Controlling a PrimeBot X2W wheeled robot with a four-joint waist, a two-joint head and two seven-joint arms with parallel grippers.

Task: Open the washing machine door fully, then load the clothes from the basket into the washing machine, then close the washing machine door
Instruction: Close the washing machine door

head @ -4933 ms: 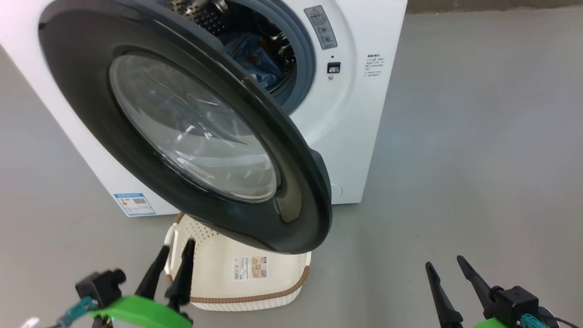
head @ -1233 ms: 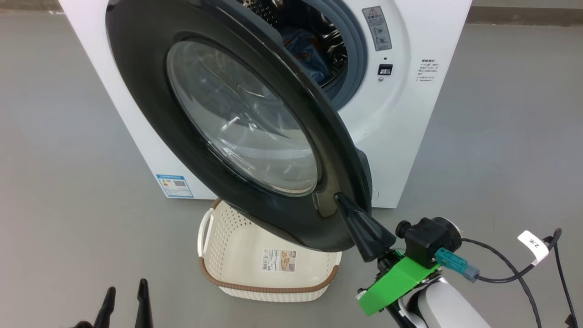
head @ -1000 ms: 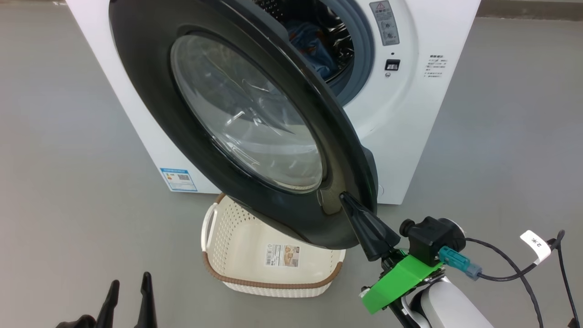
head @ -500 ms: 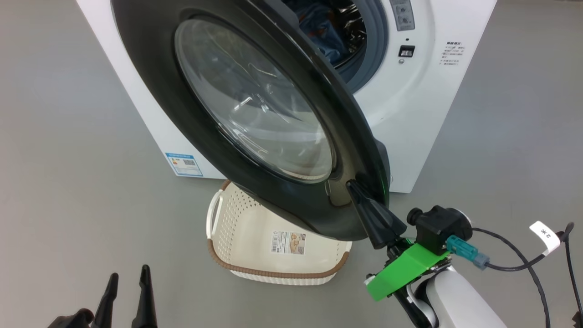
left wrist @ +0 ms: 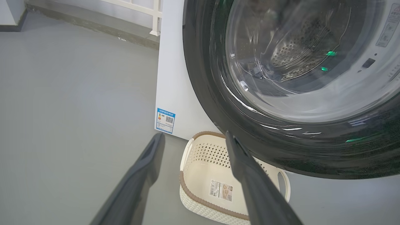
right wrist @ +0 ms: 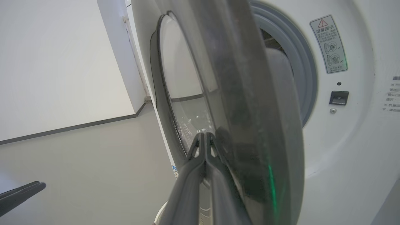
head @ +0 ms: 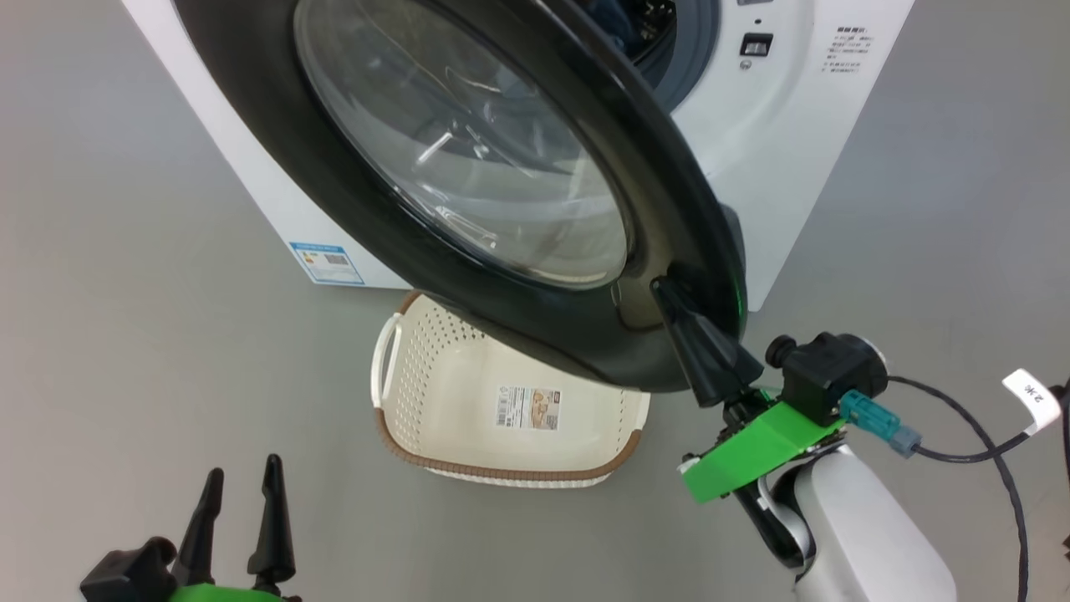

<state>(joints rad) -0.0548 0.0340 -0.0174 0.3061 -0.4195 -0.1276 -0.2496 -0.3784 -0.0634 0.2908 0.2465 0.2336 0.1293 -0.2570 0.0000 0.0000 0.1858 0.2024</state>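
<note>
Here, in the head view, my right end effector (head: 666, 290), fingers pressed together, touches the lower right of the black ring of the washing machine door (head: 468, 150). The door stands partly open above the basket (head: 426, 359), which sits on the grey floor (head: 125, 351). My left end effector (head: 240, 475) hangs low, well apart from both.

From the left wrist, its fingers are spread, and the basket lies just beyond them under the door.

From the right wrist, the closed tips meet the door's outer face near its edge. Beyond it are the grey gasket (right wrist: 304, 62) of the washing machine (right wrist: 343, 140) and a white wall (right wrist: 47, 62).
</note>
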